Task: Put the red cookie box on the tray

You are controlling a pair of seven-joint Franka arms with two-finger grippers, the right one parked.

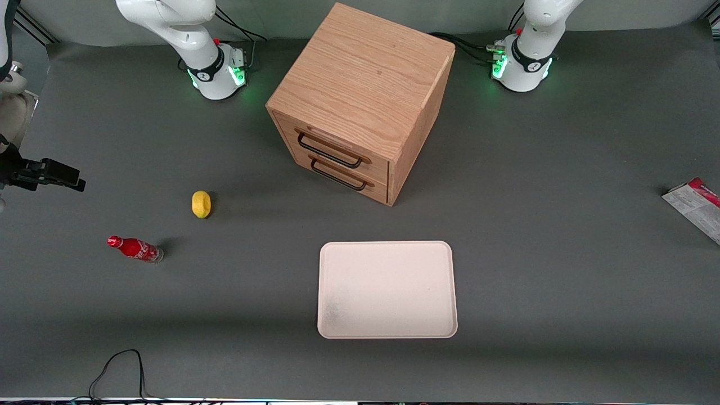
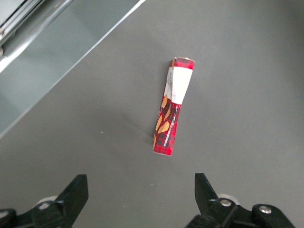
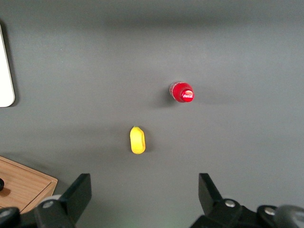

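Dark grey matting covered the bench (image 1: pixel 562 270), and both task items lay on it well apart from each other. The red cookie box (image 1: pixel 696 207) sat at the working arm's end of the bench, at about the three o'clock edge of the front view and partly cut off by it, standing on a long narrow side with its pale broad face toward the front camera and a red strip along one edge. From the wrist camera the same red cookie box (image 2: pixel 173 106) showed as a long narrow shape, red with orange and white print and a white band near one end, resting alone on the mat.

The hand (image 2: pixel 141 197) hovered above the bench over the box, not touching it; its two dark fingers (image 2: pixel 76 192) stood wide apart with nothing between them.

The tray (image 1: pixel 387 289), cream-white with rounded corners and a low rim, lay near the middle of the bench at roughly six o'clock from the wooden drawer cabinet (image 1: pixel 360 101), nearer to the front camera, with bare mat between them. The cabinet stood turned at an angle, its two drawers each carrying a dark handle.

Toward the parked arm's end lay a yellow lemon (image 1: pixel 201 203) and, nearer to the front camera, a small red soda bottle (image 1: pixel 135 248).
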